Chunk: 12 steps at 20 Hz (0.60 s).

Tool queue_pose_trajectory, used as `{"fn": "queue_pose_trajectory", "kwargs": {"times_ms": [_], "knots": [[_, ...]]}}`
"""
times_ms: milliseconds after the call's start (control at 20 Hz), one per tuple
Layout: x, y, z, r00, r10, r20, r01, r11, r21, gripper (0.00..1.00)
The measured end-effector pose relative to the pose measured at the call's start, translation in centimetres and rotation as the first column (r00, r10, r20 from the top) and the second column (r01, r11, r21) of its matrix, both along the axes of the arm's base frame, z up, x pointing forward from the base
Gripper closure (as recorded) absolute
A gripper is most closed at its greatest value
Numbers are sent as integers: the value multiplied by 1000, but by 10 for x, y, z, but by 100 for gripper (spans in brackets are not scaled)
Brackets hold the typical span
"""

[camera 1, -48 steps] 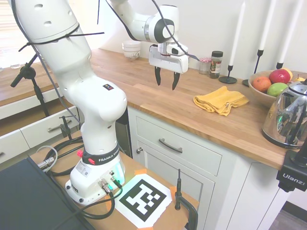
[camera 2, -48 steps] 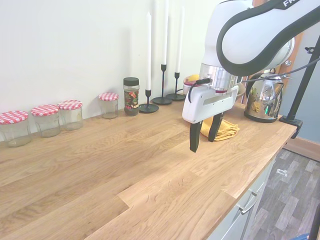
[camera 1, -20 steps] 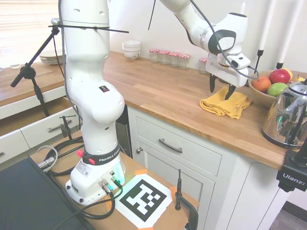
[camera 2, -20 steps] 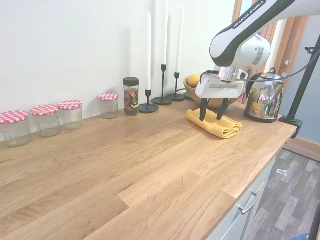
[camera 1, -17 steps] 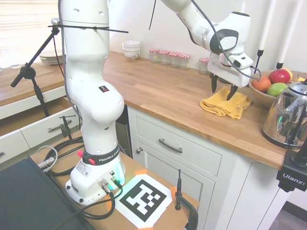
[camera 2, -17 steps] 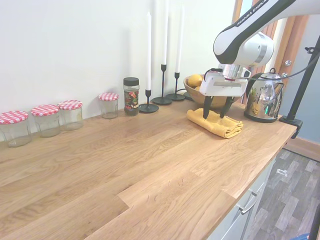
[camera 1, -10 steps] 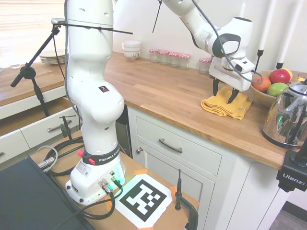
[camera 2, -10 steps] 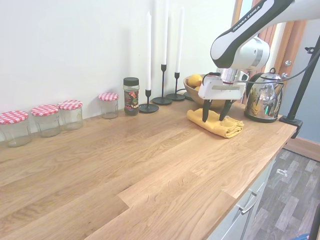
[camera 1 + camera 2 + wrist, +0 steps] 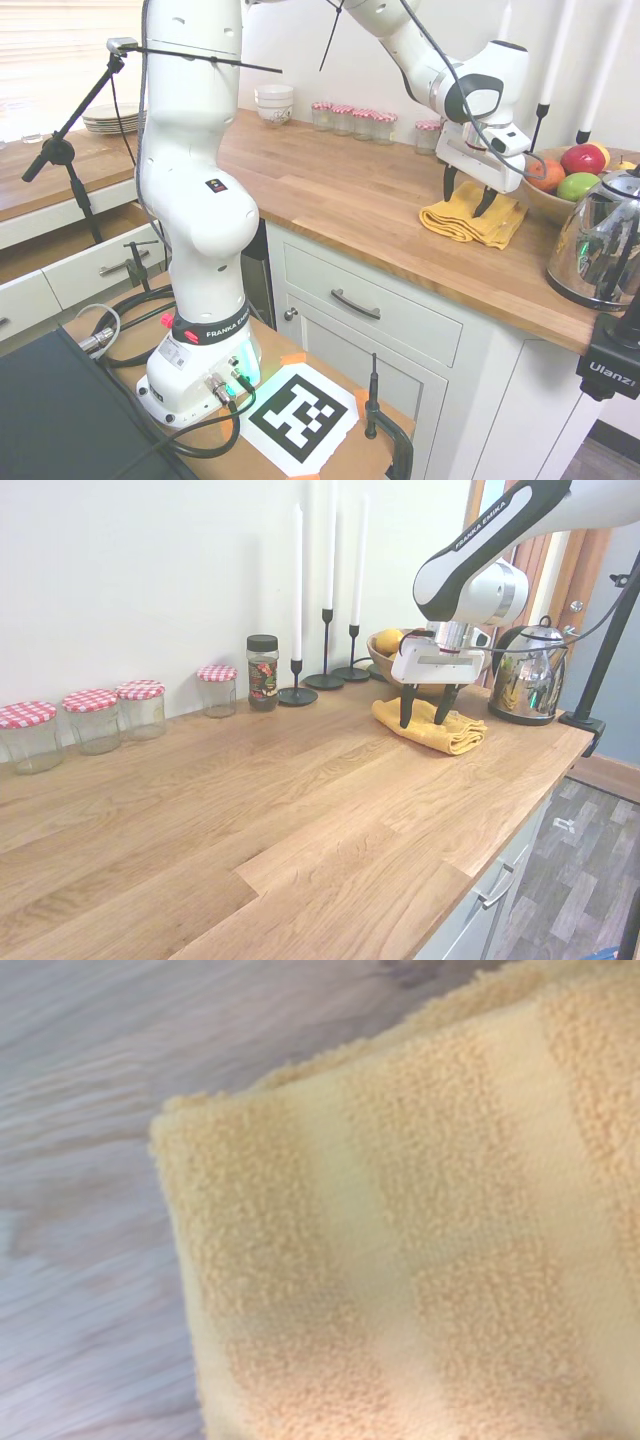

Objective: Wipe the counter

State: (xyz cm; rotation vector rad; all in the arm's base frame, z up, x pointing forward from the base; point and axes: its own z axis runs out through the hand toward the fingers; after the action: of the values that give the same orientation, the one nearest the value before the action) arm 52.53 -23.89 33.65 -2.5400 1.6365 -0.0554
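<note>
The long wooden worktop [image 9: 300, 810] runs above white cabinet fronts [image 9: 390, 330] with bar handles. Toward its far end a folded yellow cloth [image 9: 432, 728] lies flat on the wood; the wrist view shows its ribbed terry pile against the grain. The gripper [image 9: 422, 718] stands over the cloth, fingers [image 9: 487, 202] spread apart and pointing down, their tips at or just above the fabric, holding nothing. Just beyond sit a fruit bowl [image 9: 540, 192] and a shiny kettle [image 9: 600, 245]. Candlesticks [image 9: 325, 650], a spice jar [image 9: 262, 673] and checked-lid jars [image 9: 95, 720] line the wall.
</note>
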Motion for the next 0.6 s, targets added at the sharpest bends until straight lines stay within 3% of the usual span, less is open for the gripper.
{"fn": "queue_pose_trajectory", "kwargs": {"times_ms": [600], "knots": [[0,-1,-3,1000,16,1,-16,1000,0,100]]}}
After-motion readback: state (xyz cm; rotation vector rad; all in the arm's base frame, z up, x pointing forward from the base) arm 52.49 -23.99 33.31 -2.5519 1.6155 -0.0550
